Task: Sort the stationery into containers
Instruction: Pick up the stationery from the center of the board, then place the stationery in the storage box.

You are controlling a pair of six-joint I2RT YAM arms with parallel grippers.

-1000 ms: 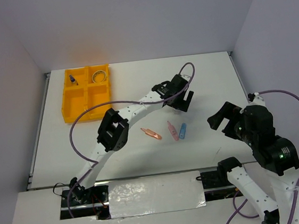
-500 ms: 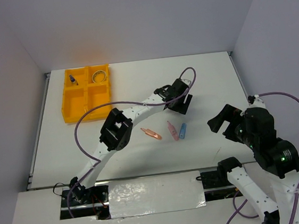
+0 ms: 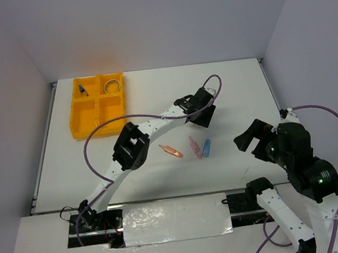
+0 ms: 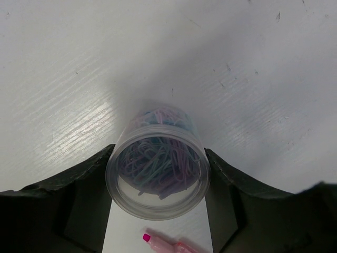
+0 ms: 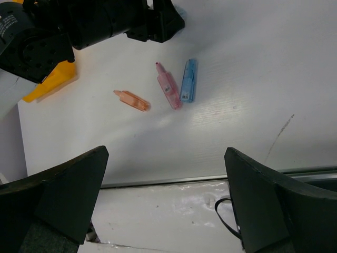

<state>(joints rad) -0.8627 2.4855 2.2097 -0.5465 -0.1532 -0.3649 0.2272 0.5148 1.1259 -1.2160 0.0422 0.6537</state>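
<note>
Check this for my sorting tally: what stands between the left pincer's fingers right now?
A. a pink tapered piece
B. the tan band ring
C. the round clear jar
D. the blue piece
C: in the left wrist view the round clear jar, full of coloured loops, stands on the table between the fingers of the left pincer.
</note>
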